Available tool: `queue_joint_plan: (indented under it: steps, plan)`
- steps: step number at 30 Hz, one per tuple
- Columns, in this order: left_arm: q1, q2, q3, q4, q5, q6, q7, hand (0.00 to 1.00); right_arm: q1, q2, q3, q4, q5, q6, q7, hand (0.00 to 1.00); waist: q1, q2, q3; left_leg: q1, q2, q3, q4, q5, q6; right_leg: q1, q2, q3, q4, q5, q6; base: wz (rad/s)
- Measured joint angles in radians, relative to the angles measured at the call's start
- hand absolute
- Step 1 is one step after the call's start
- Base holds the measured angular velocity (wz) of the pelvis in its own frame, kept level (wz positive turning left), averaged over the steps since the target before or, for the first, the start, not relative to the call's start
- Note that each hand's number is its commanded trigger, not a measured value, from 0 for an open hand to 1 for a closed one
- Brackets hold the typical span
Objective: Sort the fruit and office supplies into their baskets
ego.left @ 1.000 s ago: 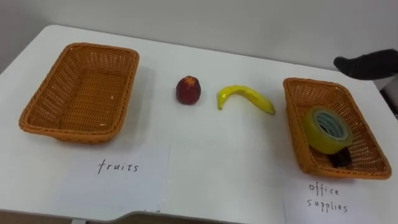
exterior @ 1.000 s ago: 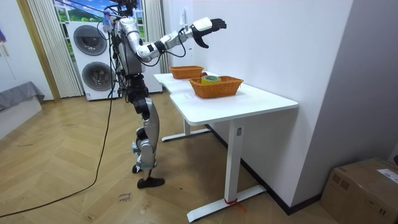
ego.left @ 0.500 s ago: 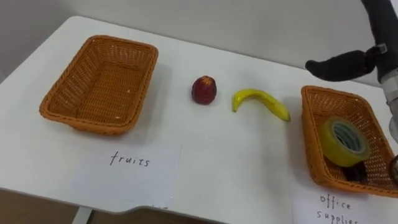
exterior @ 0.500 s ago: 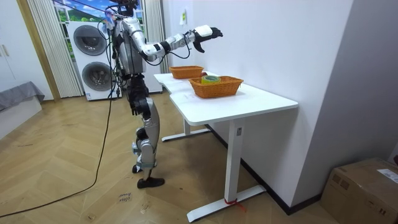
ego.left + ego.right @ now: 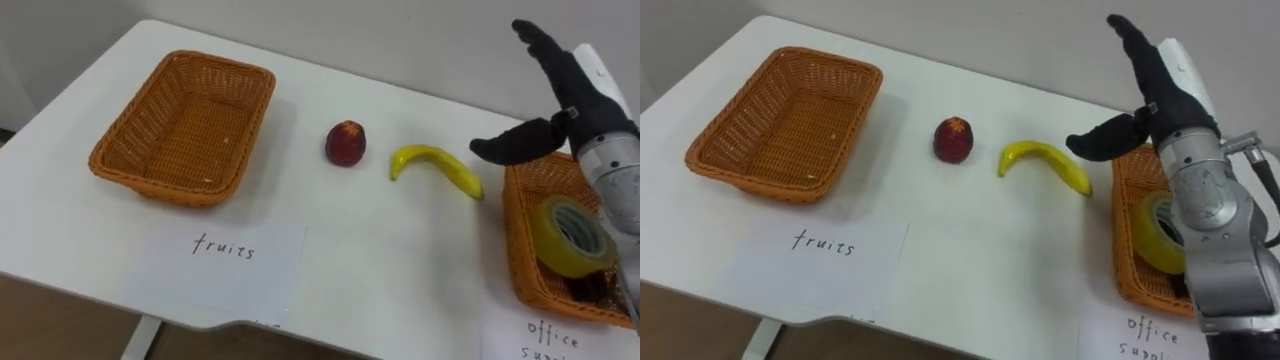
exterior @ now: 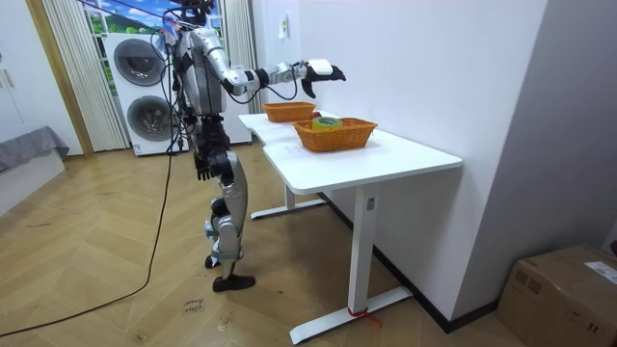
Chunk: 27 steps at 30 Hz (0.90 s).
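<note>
My right hand [image 5: 578,100] hovers empty, fingers straight and thumb spread, at the banana's [image 5: 437,165] 2 o'clock, seemingly to take it, as it and the red fruit [image 5: 345,143] lie on the worktop [image 5: 400,265], the empty fruit basket [image 5: 150,183] at their 9 o'clock.

Bright, even indoor light, soft faint shadows

Spread right hand [image 5: 578,95] above banana [image 5: 437,166]
</note>
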Motion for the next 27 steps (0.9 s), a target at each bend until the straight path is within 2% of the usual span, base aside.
queue_joint_plan:
  steps: [11, 18, 22, 27]
  plan:
    - [0.0, 0.002, -0.019, 0.002, 0.0, 0.024, -0.002, 0.0, -0.027, 0.0, 0.055, 0.052, -0.001, 0.002, 0.034, 0.0, 0.003, -0.015, -0.0099, -0.01, -0.001, -0.019, 0.008, 0.0, 0.0, 0.002, -0.002, -0.024, -0.001, 0.0, 0.0, 0.04]
    - [0.002, 0.013, -0.04, 0.001, -0.001, 0.04, -0.019, 0.0, -0.037, 0.0, 0.065, 0.087, -0.001, 0.015, 0.037, 0.0, 0.017, -0.021, -0.0071, -0.013, -0.002, -0.021, 0.012, 0.001, -0.001, 0.003, -0.003, -0.029, 0.0, 0.0, 0.0, 0.01]
    - [0.001, 0.022, -0.049, -0.02, 0.0, 0.04, -0.033, 0.0, -0.037, 0.0, 0.091, 0.11, -0.009, 0.021, 0.048, 0.0, 0.02, -0.029, -0.0028, -0.022, -0.003, -0.035, 0.018, 0.001, -0.002, 0.002, -0.005, -0.045, 0.0, 0.0, 0.0, 0.1]
    - [0.001, 0.023, -0.049, -0.024, 0.0, 0.04, -0.044, 0.0, -0.038, 0.0, 0.096, 0.11, -0.012, 0.023, 0.072, 0.0, 0.03, -0.029, -0.0031, -0.028, -0.006, -0.049, 0.02, 0.001, -0.001, 0.001, -0.007, -0.054, 0.0, 0.0, 0.0, 0.07]
